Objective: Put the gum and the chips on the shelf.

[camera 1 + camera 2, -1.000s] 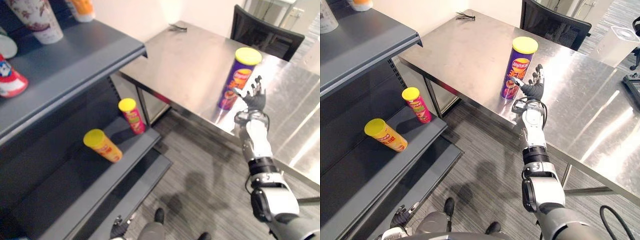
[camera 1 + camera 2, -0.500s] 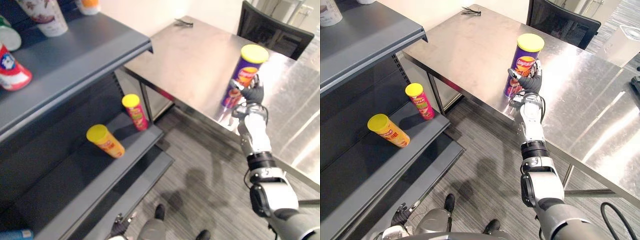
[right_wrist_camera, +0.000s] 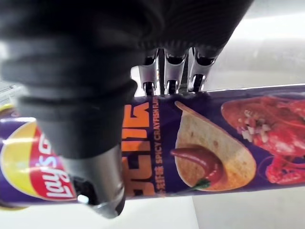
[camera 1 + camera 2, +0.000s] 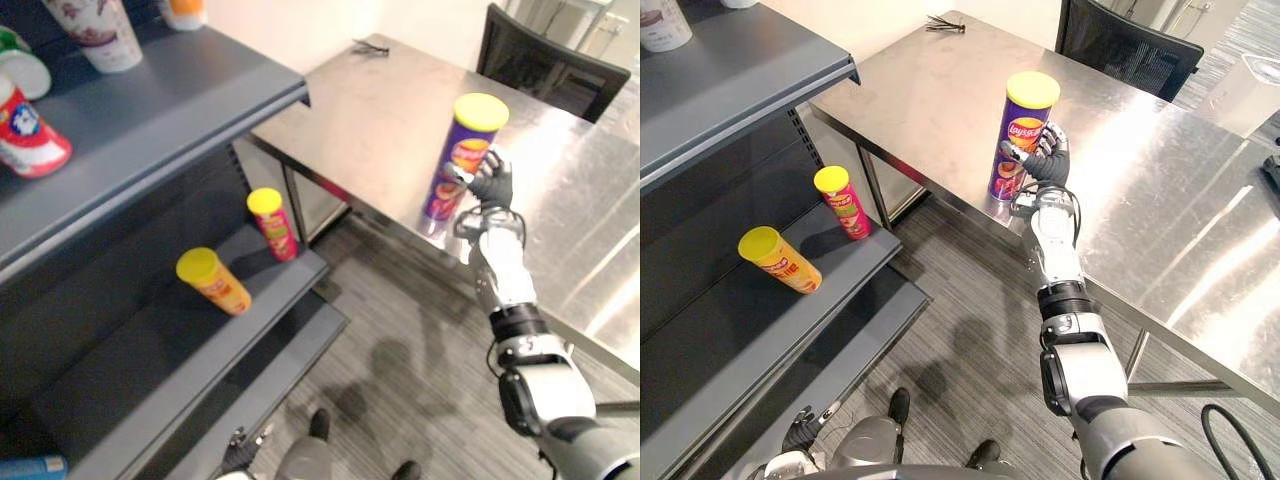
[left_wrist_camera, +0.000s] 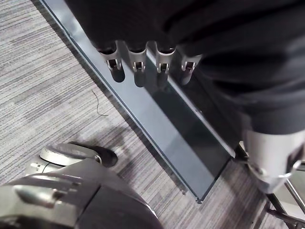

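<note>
A tall purple chips can with a yellow lid stands near the front edge of the steel table. My right hand has its fingers curled round the can's far side and its thumb across the printed front of the can. The can stands upright. My left hand hangs low by the foot of the shelf, fingers relaxed and empty. The grey shelf stands to the left.
On the middle shelf a red can stands upright and an orange can stands upright too. Cups and tins sit on the top shelf. A black chair stands behind the table, and a small black item lies at its far end.
My right hand went from open beside the can to curled round it. The can has since shifted left toward the shelf side with the hand on it.
</note>
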